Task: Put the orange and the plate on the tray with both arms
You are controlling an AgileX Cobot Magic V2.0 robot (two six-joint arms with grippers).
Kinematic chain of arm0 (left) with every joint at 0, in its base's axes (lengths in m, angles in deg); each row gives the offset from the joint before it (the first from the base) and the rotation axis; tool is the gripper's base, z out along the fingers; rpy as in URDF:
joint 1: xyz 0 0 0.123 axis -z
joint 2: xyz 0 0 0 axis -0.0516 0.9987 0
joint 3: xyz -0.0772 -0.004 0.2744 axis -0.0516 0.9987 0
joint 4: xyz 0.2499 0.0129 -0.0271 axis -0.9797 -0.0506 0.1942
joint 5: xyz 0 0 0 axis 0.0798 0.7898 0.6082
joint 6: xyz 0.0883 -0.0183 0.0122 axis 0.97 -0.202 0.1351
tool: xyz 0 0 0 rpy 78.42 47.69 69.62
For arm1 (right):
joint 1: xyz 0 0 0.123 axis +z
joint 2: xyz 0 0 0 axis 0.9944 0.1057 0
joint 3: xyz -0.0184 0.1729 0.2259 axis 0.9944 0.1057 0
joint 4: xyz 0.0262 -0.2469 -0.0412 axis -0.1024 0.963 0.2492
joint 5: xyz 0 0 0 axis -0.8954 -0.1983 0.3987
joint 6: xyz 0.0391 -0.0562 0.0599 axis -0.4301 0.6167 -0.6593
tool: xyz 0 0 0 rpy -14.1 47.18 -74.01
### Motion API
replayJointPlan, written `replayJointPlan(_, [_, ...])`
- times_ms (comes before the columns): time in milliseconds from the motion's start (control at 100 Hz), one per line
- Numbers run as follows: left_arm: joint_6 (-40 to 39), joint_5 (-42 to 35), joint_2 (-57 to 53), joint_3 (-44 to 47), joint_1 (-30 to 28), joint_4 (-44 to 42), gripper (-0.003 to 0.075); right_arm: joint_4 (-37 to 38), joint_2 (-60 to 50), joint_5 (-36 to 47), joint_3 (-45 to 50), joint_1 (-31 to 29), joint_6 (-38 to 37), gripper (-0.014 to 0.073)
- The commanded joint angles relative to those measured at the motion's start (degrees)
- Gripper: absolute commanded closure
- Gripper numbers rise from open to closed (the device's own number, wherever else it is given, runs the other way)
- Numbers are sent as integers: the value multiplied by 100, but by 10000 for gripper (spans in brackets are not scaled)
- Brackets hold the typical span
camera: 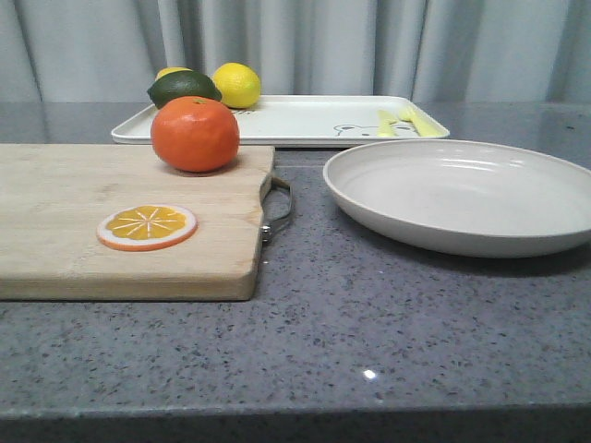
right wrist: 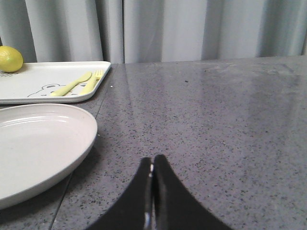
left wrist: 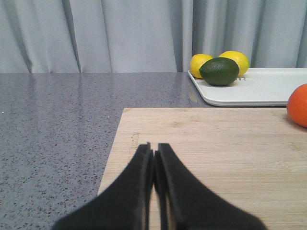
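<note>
We take this for a staged kitchen counter: a speckled grey stone worktop (camera: 369, 341) carries a wooden cutting board (camera: 65, 221), and behind the board sits a white tray (camera: 305, 125) with fruit and cutlery (pale grey curtains (camera: 351, 46) close off everything beyond it).

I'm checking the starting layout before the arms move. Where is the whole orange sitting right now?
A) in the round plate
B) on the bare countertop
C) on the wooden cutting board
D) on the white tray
C: the orange rests on the far part of the cutting board, in front of the tray, apart from the plate.
</note>
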Motion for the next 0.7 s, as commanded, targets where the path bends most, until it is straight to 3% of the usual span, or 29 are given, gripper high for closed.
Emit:
replayJointPlan(0, [-10, -456, -181, 132, -15, -9, 739, 72, -117, 489, -4, -1, -4, 659])
replayJointPlan(360, [-10, -522, -181, 78, -15, 1, 739, 72, -117, 571, -33, -1, -4, 659])
replayJointPlan(690, [-10, -456, 295, -579, -15, 1, 739, 72, 338, 0, -760, -1, -4, 652])
